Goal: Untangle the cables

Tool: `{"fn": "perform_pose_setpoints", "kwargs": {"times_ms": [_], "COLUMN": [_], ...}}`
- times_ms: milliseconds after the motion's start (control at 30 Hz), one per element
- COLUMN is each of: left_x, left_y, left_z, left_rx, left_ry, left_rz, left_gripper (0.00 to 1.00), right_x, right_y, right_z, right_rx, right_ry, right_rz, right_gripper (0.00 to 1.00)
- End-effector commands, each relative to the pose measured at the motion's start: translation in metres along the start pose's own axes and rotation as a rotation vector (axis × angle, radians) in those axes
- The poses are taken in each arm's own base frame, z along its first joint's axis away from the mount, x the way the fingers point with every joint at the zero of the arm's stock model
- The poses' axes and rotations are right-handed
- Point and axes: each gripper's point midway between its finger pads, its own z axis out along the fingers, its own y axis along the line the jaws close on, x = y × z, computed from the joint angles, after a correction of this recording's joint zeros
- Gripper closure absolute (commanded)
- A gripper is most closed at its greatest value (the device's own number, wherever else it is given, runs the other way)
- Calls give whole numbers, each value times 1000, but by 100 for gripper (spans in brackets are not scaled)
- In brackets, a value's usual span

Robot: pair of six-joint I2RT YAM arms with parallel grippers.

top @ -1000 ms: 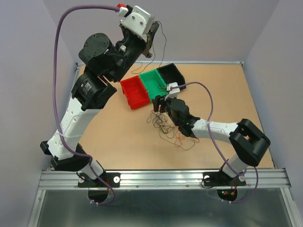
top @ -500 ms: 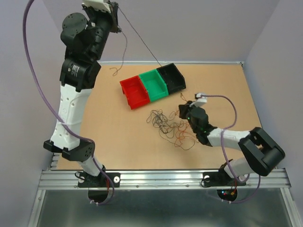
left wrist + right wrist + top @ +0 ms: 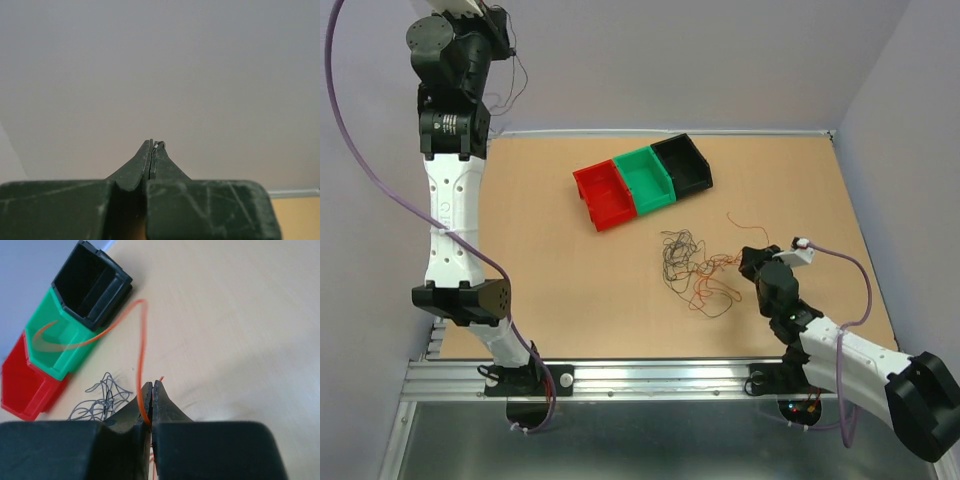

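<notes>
The cables (image 3: 692,272) lie in a loose tangle of dark and orange strands on the table's middle, right of centre. My right gripper (image 3: 752,263) sits low at the tangle's right edge and is shut on one orange cable (image 3: 141,340), which arcs up out of the jaws (image 3: 152,385). Part of that orange cable (image 3: 745,222) curls over the table behind the gripper. My left gripper (image 3: 496,18) is raised high at the far left, shut on a thin dark cable (image 3: 520,72) that dangles below it. In the left wrist view only the cable's tip (image 3: 159,145) shows at the shut jaws (image 3: 152,143).
Three small bins stand in a row behind the tangle: red bin (image 3: 601,196), green bin (image 3: 646,178), black bin (image 3: 682,163). The right wrist view also shows the black bin (image 3: 92,275), the green bin (image 3: 52,342) and the red bin (image 3: 25,385). Grey walls enclose the table.
The left arm swung left and slightly down, drawing the dark cable free of the pile. The right gripper closed on an orange cable and pulled back toward the near right; the tangle shifted right.
</notes>
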Motion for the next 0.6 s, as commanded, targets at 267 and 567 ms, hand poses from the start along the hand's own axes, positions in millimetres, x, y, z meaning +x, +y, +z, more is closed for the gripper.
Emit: {"fn": "perform_pose_setpoints", "kwargs": {"times_ms": [267, 567], "left_x": [3, 54], "left_y": [-73, -100], "left_z": [-33, -41], "left_rx": [386, 448], "left_ry": [-45, 53], "left_rz": [8, -46], "left_gripper": [100, 100], "right_x": [-31, -51], "right_y": [60, 148], "right_z": [11, 9], "right_rx": [-72, -378], "right_ry": [45, 56], "right_rz": [-211, -298], "right_gripper": [0, 0]}}
